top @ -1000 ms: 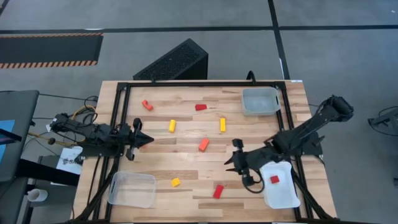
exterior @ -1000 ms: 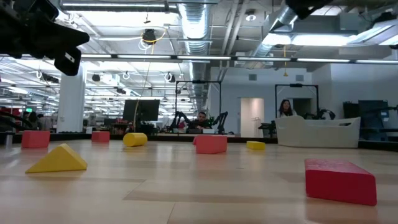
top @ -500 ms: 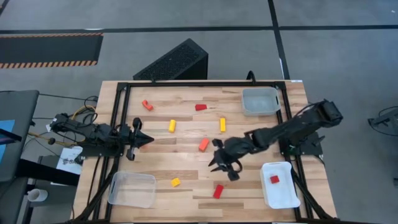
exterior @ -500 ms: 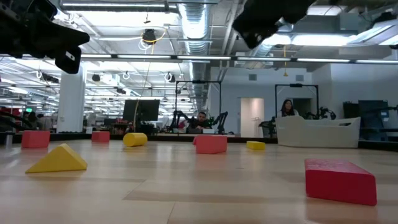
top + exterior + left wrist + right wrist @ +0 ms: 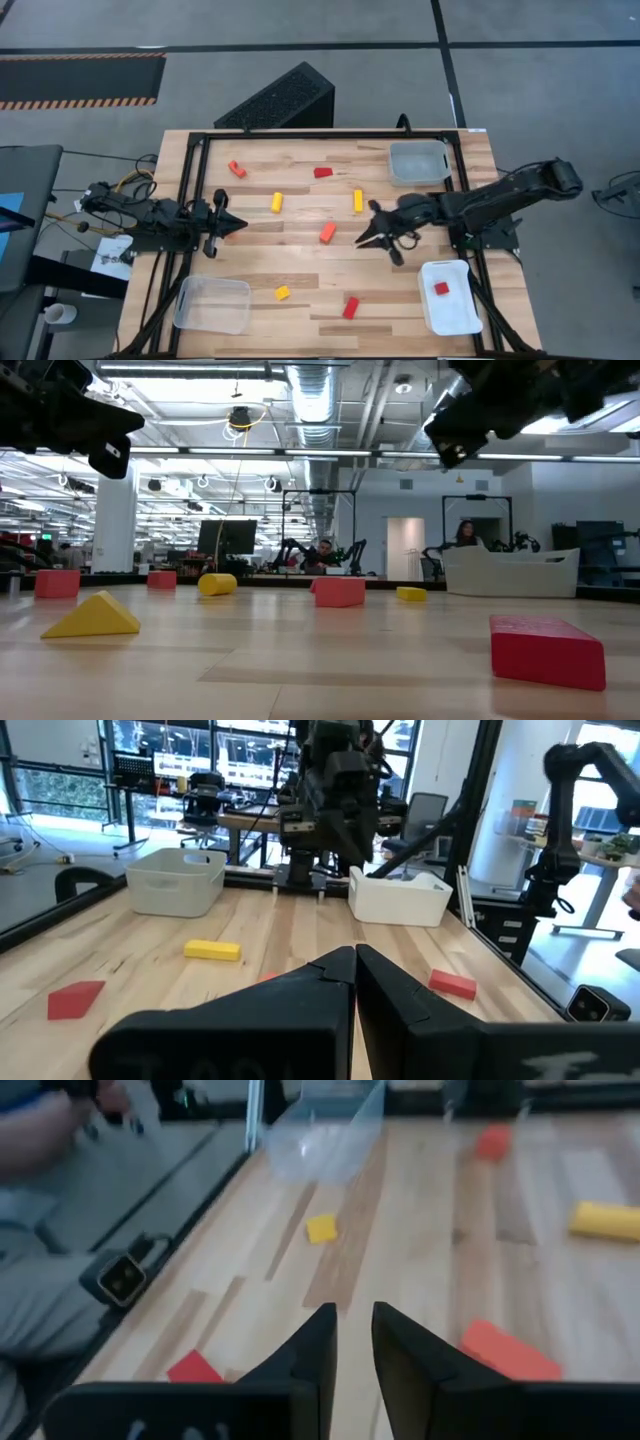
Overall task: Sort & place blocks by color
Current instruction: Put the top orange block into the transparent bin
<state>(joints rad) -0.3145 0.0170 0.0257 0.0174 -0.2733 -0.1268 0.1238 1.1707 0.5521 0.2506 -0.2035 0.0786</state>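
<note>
The right gripper (image 5: 372,238) is held over the middle of the wooden surface (image 5: 300,270), its fingers (image 5: 318,1342) parted by a narrow gap and empty. The nearest block, an orange bar (image 5: 327,232), lies just beyond the fingertips, off to the right of the line in which they point; its long axis runs at a slant to that line, so a turn of the wrist would likely be needed before a grasp across its narrow width. It is seen as a flat, matte, sharp-edged slab. This arm is judged much the nearer to it. A little off to one side of the fingers lies a yellow bar (image 5: 357,200), smooth and flat-sided in the left wrist view. To the other side, and somewhat farther, a red bar (image 5: 351,307) and a small yellow wedge (image 5: 283,293) rest on the planks. Behind the fingers a white tray (image 5: 452,310) holds one red block (image 5: 441,288). Well beyond the orange bar lie a second yellow bar (image 5: 277,202), a red chunk (image 5: 323,172) and another red block (image 5: 237,169). A clear tray (image 5: 212,305) and a translucent grey tray (image 5: 419,163) stand empty. At the far edge the left gripper (image 5: 232,226) waits, its fingers (image 5: 330,975) pressed together on nothing.
</note>
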